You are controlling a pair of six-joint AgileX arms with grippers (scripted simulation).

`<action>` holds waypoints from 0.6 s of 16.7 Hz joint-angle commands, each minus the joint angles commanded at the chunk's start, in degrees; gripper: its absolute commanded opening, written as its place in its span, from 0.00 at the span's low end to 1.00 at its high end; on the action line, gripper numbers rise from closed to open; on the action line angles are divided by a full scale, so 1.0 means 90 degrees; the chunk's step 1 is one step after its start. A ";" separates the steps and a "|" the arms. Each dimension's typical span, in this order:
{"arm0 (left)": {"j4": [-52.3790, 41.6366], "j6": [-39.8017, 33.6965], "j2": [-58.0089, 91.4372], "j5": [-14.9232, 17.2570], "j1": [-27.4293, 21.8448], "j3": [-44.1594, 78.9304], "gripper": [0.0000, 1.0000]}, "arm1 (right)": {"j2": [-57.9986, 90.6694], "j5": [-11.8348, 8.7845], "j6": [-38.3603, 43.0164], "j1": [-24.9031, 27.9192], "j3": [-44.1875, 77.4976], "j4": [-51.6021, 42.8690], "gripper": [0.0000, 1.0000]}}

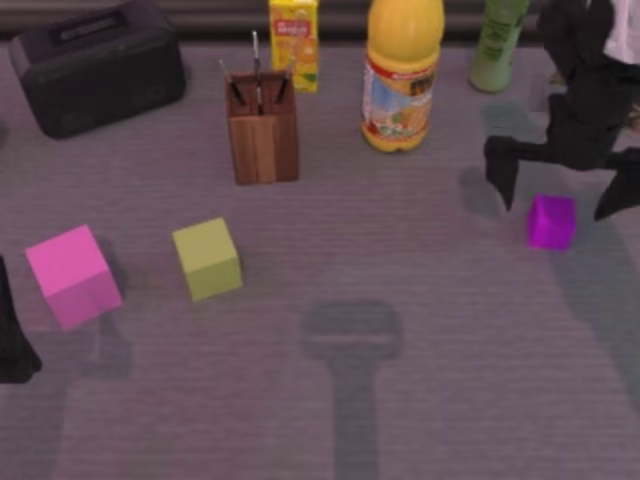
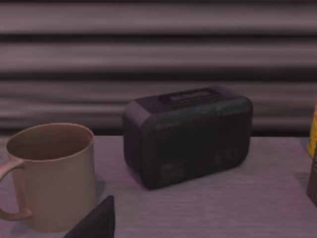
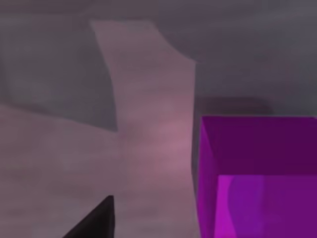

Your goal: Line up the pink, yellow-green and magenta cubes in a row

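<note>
Our right pincer [image 1: 560, 185] hangs at the counter's [image 1: 400, 400] right side with its two dark fingers spread wide, one fingertip at about nine o'clock of the magenta cube [image 1: 551, 221] and the other off toward three o'clock, neither touching it as far as we can tell. That is the relation the coming move turns on: the cube sits just toward six o'clock of the midpoint between our fingertips, so we judge the pincer needs a short drop and a slight pull toward six o'clock before the fingers can close across it. In the right wrist view the magenta cube [image 3: 257, 178] fills one corner, very near, with bare counter beside it and only a dark finger tip showing. The cube has no long axis, so any flat pair of faces will serve; they look slightly turned against the counter's edges. The pink cube [image 1: 72, 275] and yellow-green cube [image 1: 207, 258] sit near each other far off at nine o'clock, so the magenta one must travel that way to join the row. Our left pincer [image 1: 15, 350] is parked at the left edge, and we cannot tell how its fingers stand.
</note>
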 joint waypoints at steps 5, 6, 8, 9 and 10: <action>0.0000 0.0000 0.0000 0.0000 0.0000 0.0000 1.00 | 0.0315 0.0004 0.0020 0.0016 -0.0584 0.0884 1.00; 0.0000 0.0000 0.0000 0.0000 0.0000 0.0000 1.00 | 0.0317 0.0004 0.0020 0.0016 -0.0587 0.0888 1.00; 0.0000 0.0000 0.0000 0.0000 0.0000 0.0000 1.00 | 0.0317 0.0004 0.0020 0.0016 -0.0587 0.0888 1.00; 0.0000 0.0000 0.0000 0.0000 0.0000 0.0000 1.00 | 0.0317 0.0004 0.0020 0.0016 -0.0587 0.0888 0.92; 0.0000 0.0000 0.0000 0.0000 0.0000 0.0000 1.00 | 0.0317 0.0004 0.0020 0.0016 -0.0587 0.0888 0.85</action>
